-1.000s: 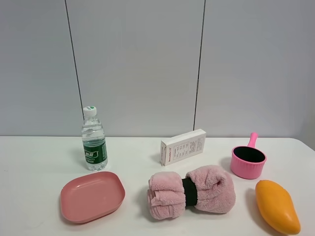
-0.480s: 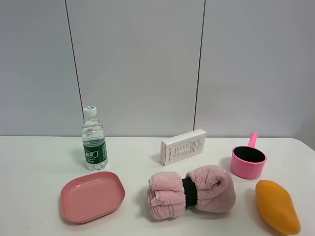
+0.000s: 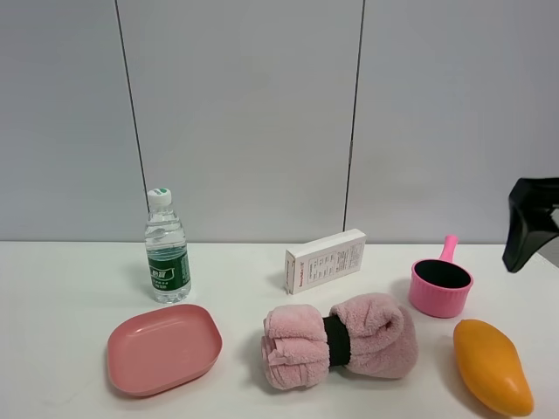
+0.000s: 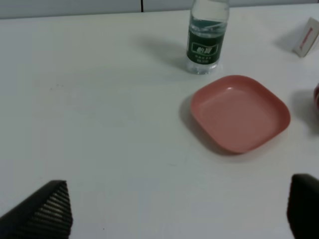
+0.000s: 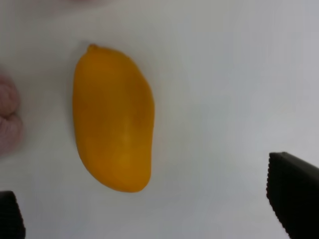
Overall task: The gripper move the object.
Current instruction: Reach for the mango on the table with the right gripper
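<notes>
The orange-yellow mango [image 3: 492, 365] lies on the white table at the front right, to the right of the towel roll. In the right wrist view the mango [image 5: 113, 117] lies whole on the table. My right gripper [image 5: 149, 204] is open and empty above it, with its dark fingertips [image 5: 294, 196] wide apart. A black part of the right arm [image 3: 530, 223] shows at the right edge of the exterior view, above and behind the mango. My left gripper [image 4: 177, 199] is open and empty over bare table, short of the pink plate [image 4: 240, 112].
A water bottle [image 3: 166, 253] stands at the back left, with the pink plate [image 3: 164, 347] in front of it. A white box [image 3: 325, 260] is at the middle back. A fluffy pink towel roll [image 3: 341, 340] lies in front of it. A small pink pot [image 3: 441, 286] stands behind the mango.
A black part of the right arm has come into the exterior view at the right edge. The mango and the other objects have not moved.
</notes>
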`<state>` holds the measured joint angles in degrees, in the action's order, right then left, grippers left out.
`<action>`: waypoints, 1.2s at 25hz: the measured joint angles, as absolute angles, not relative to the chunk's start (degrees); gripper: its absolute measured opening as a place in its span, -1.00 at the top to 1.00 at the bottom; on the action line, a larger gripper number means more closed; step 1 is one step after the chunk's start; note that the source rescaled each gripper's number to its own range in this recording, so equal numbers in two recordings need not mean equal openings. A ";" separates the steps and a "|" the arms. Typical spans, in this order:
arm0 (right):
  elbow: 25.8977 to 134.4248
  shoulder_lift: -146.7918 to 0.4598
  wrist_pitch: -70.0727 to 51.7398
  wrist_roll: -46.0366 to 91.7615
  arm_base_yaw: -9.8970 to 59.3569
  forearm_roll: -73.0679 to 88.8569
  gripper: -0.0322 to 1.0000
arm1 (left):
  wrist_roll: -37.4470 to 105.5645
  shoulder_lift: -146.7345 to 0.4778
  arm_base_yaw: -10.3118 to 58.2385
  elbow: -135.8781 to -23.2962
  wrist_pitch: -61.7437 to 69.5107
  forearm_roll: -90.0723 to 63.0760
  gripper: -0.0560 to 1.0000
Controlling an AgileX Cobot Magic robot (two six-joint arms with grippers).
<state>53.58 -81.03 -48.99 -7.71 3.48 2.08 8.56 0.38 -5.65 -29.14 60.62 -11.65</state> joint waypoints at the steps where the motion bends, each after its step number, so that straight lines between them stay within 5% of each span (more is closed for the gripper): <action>1: 53.58 -82.78 -48.59 -8.19 4.01 2.02 -1.00 | 8.56 0.38 -5.65 -29.14 60.62 -11.65 -1.00; 30: 53.62 -106.61 -32.87 -8.59 7.89 0.00 -1.00 | 8.56 0.38 -5.65 -29.14 60.62 -11.65 -1.00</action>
<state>53.62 -106.61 -32.87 -8.59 7.89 0.00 8.56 0.38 -5.65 -29.14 60.62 -11.65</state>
